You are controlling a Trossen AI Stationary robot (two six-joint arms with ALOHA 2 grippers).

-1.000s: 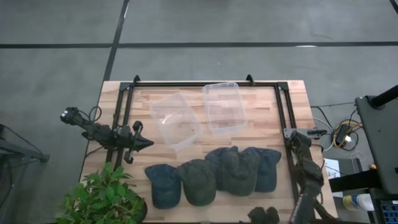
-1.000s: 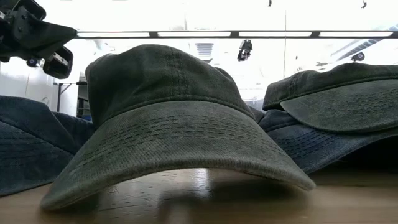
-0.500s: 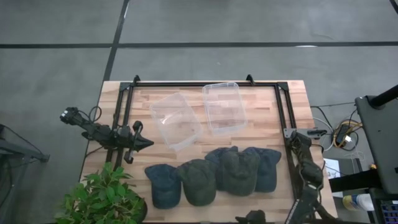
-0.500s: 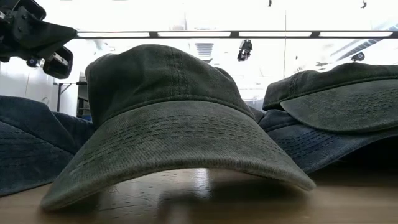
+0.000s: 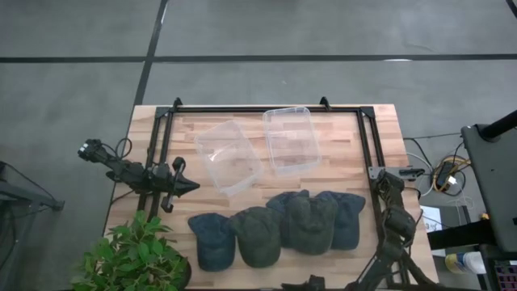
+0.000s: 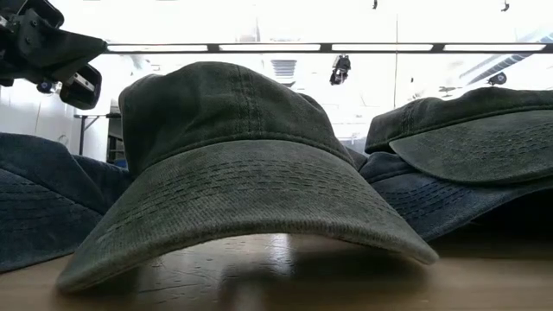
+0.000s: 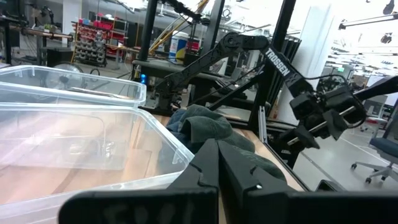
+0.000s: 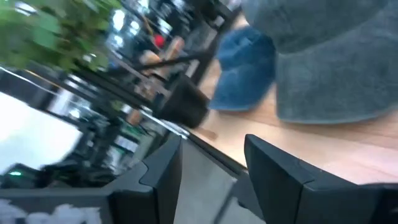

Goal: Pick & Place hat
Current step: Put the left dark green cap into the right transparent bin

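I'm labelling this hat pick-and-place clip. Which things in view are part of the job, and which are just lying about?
Part of the job:
- four hats in a row: blue hat, green hat, dark green hat, second blue hat
- two clear bins
- left gripper, shut
- right gripper, open

Just lying about:
- potted plant
- black frame

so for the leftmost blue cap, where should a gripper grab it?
Probably the crown of the blue cap, coming straight down. It lies upright at the left end of the row, its right edge touching the green cap; the flat brim offers little to pinch. Its left side is free. The left gripper is nearest.
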